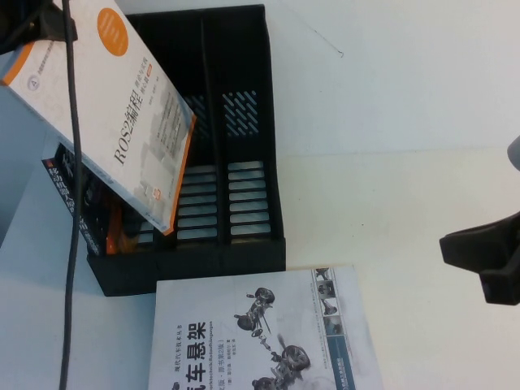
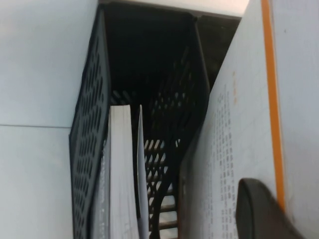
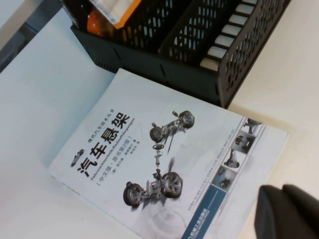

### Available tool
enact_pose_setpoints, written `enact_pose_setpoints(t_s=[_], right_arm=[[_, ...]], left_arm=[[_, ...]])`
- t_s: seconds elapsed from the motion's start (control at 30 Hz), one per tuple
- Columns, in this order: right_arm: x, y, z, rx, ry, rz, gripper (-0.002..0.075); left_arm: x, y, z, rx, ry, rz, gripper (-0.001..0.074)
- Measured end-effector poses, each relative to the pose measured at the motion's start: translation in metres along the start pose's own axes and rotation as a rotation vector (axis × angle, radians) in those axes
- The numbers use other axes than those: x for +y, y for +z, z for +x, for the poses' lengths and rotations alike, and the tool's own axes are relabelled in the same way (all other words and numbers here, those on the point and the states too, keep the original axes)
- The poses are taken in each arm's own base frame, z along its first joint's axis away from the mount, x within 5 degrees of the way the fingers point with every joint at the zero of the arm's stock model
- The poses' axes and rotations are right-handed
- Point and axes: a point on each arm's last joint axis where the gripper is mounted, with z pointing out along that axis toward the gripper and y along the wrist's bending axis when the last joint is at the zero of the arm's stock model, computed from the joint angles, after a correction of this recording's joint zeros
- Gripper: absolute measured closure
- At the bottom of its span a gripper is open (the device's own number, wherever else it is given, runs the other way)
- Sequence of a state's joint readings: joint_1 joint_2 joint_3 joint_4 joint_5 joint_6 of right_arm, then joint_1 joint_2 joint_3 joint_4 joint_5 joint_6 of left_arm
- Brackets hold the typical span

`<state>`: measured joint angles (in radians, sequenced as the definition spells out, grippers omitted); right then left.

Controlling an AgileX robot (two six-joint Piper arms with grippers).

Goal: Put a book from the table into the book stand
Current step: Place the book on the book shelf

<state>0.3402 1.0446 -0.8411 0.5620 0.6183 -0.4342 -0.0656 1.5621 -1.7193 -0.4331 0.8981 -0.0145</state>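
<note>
The black three-slot book stand [image 1: 244, 138] stands at the middle left of the table. My left gripper [image 1: 36, 28], at the top left, is shut on a white and orange book [image 1: 122, 114] and holds it tilted over the stand's left side. The book's lower corner is down by the left slots. In the left wrist view one finger [image 2: 259, 211] presses on this book's cover [image 2: 239, 129]. A white car-suspension book [image 1: 260, 341] lies flat in front of the stand. My right gripper [image 1: 487, 256] is shut and empty, beside that book's corner [image 3: 286, 211].
A dark book with orange [image 1: 69, 191] stands in the stand's leftmost slot; its pages show in the left wrist view [image 2: 119, 179]. A black cable [image 1: 75, 122] hangs across the held book. The right half of the table [image 1: 406, 122] is bare white.
</note>
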Motion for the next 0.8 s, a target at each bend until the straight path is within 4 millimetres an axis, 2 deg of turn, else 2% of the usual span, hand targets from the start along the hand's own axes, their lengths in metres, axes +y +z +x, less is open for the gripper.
enact_pose_setpoints(t_s=[0.3,0.63,0.8], right_arm=[[0.000,0.000,0.000,0.000,0.004,-0.001,0.0718],[0.000,0.000,0.000,-0.002,0.012,-0.003,0.0718],[0.000,0.000,0.000,-0.002,0.013,-0.005,0.0718]], left_arm=[[0.000,0.004,-0.003,-0.029,-0.035,0.003,0.0629],[0.014,0.043,0.001,0.031,-0.078,-0.009,0.0629],[0.006,0.053,0.005,0.043,-0.052,-0.001,0.0629]])
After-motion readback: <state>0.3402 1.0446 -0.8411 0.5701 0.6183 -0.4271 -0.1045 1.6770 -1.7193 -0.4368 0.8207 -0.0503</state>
